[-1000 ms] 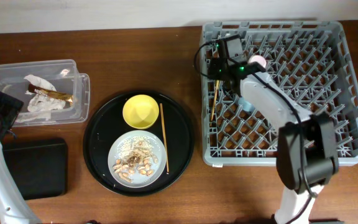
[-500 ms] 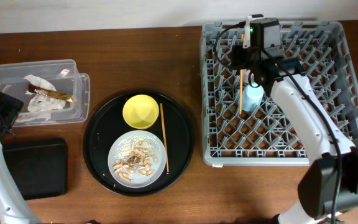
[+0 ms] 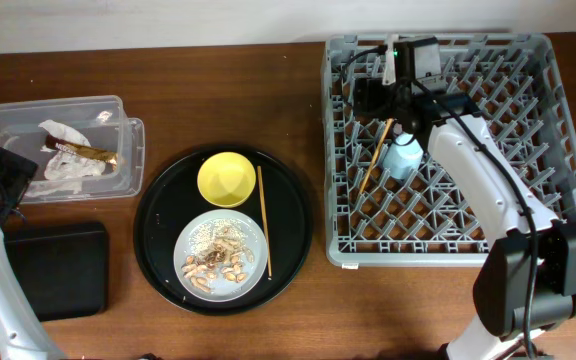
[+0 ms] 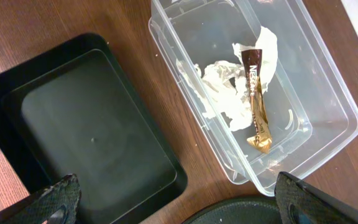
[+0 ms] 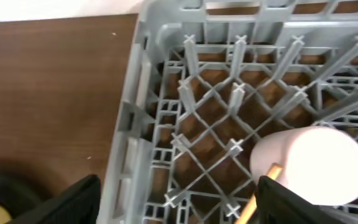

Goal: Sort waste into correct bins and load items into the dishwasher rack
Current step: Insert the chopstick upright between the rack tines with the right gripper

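Note:
The grey dishwasher rack [image 3: 488, 200] fills the right side. My right gripper [image 3: 388, 100] hovers over its back left part, jaws open with nothing between them [image 5: 179, 205]. One wooden chopstick [image 3: 375, 155] leans slanted among the pegs, its tip [image 5: 263, 186] beside my right finger. The pink cup [image 5: 309, 165] and the light-blue cup [image 3: 403, 158] sit in the rack. The other chopstick [image 3: 262, 235], the yellow bowl [image 3: 225, 178] and the grey plate [image 3: 253, 275] with food scraps [image 3: 218, 262] lie on the round black tray. My left gripper [image 3: 13, 172] hangs open [image 4: 179, 208] over the bins.
The clear tub [image 4: 328, 106] holds a white napkin [image 4: 225, 93] and a brown wrapper [image 4: 257, 93]. The flat black tray [image 4: 86, 130] lies beside it. The round black tray [image 3: 158, 215] sits at mid-table, its rim [image 4: 247, 214] well to the right of my left fingers.
My right gripper carried the chopstick from the rack's left edge towards the back, then opened. The chopstick now leans loose among the pegs. The left arm has not moved.

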Motion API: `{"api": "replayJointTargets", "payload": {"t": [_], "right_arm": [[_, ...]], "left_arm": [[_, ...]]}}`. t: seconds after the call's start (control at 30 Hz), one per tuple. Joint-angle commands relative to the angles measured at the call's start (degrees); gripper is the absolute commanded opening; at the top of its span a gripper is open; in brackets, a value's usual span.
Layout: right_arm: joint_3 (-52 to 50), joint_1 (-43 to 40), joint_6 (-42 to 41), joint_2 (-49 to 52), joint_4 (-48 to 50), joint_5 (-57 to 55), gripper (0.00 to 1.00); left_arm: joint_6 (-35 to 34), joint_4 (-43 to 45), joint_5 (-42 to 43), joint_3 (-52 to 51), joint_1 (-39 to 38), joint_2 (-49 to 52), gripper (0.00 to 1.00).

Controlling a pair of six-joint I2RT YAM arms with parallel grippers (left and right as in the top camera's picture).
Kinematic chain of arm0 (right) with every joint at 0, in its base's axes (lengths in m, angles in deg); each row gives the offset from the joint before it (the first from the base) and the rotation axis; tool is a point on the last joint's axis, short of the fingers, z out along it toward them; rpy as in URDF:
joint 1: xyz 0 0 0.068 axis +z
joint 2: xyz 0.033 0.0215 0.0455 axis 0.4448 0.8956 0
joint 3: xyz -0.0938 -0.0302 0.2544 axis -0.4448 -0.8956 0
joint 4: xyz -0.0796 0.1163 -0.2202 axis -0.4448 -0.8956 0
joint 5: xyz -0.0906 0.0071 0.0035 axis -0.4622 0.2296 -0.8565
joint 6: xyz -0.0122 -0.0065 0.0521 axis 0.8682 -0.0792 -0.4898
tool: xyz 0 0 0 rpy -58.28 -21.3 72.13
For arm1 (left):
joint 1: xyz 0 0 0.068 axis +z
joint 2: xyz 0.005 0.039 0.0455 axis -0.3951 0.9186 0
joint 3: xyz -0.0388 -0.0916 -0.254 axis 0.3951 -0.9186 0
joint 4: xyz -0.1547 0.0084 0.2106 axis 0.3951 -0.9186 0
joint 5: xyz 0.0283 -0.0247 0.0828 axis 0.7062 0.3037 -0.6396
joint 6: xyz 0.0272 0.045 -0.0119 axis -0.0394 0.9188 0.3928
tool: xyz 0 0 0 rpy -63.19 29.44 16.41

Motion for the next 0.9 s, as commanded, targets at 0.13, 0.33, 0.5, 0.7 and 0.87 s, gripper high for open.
{"api": "replayJointTargets", "payload": {"t": [0.13, 0.33, 0.5, 0.7, 0.87], "right_arm": [[0.24, -0.37, -9.29, 2.51, -2.21, -14.03, 0.55], [0.24, -0.37, -18.27, 8.94, -3.17, -14.64, 0.48], [0.24, -1.84, -19.8, 9.14, -3.21, -14.34, 0.25], [1.36, -2.19, -20.15, 7.61, -2.8, -12.87, 0.04], [6.05, -2.19, -11.89, -3.04, -4.85, -5.86, 0.04]], "left_arm": [[-0.5, 0.02, -0.44, 0.04, 0.04, -0.17, 0.99], [-0.5, 0.02, -0.44, 0.04, 0.04, -0.17, 0.99], [-0.5, 0.02, -0.44, 0.04, 0.04, -0.17, 0.99], [-0.5, 0.02, -0.44, 0.04, 0.04, -0.17, 0.99], [-0.5, 0.02, -0.44, 0.04, 0.04, -0.17, 0.99]]}}
